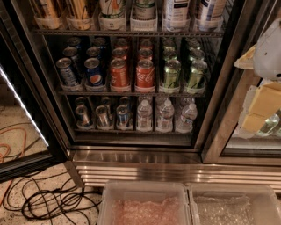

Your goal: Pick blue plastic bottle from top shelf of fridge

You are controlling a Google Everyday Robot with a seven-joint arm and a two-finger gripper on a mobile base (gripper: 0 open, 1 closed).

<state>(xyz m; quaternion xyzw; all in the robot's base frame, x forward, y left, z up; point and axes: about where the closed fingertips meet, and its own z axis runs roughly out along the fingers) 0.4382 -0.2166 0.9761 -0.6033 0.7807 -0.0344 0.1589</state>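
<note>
The fridge (131, 169) stands open in front of me, with a dark interior and a ribbed steel base. The top shelf (127, 32) runs along the upper edge of the view, so only the bases of its drinks show, seated in clear holders. The blue plastic bottle (210, 14) is the rightmost one there, with a white-and-blue label and a pale base. A white bottle with blue print on its light label (175, 13) stands just left of it. My gripper (260, 110) is at the far right, outside the fridge opening, below and to the right of the blue bottle, in front of the neighbouring glass door.
The middle rack holds soda cans (145, 72). The bottom rack holds cans and small water bottles (165, 115). Two clear plastic bins (145, 204) sit at the bottom. Cables (48, 197) lie on the floor at left. The open door with its light strip (22, 105) is at left.
</note>
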